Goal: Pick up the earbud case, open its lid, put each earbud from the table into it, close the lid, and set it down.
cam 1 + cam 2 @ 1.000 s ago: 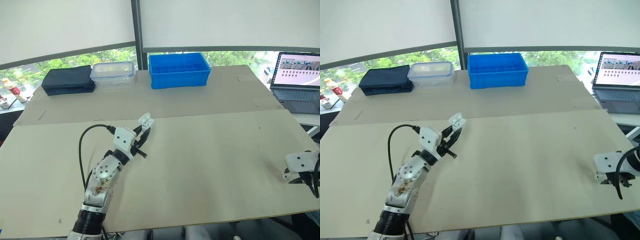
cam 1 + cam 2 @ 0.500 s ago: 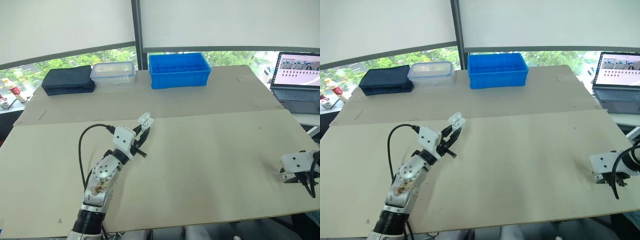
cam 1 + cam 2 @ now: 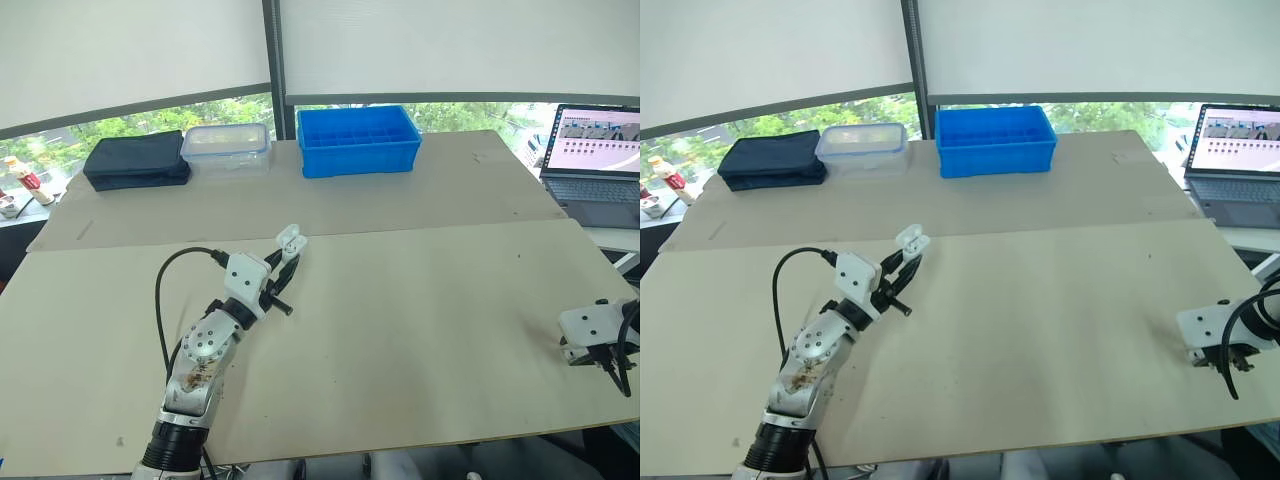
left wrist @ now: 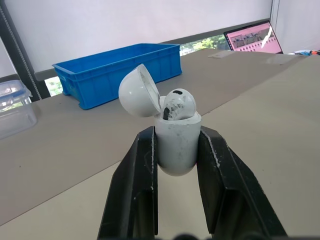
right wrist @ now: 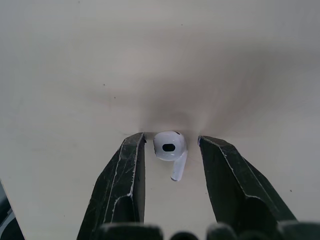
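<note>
Beige table, white blinds above window strip, apparently daylight outside; laptop far right

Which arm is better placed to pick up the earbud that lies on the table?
The right. The right gripper has its open fingers on both sides of the earbud on the table. The left gripper is shut on the open earbud case, away from it.

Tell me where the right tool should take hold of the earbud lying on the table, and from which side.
Grip the earbud by its round head, coming down from above. It lies flat on the table, and the right tool straddles the head with one open finger on each side; the thin stem offers less surface.
</note>
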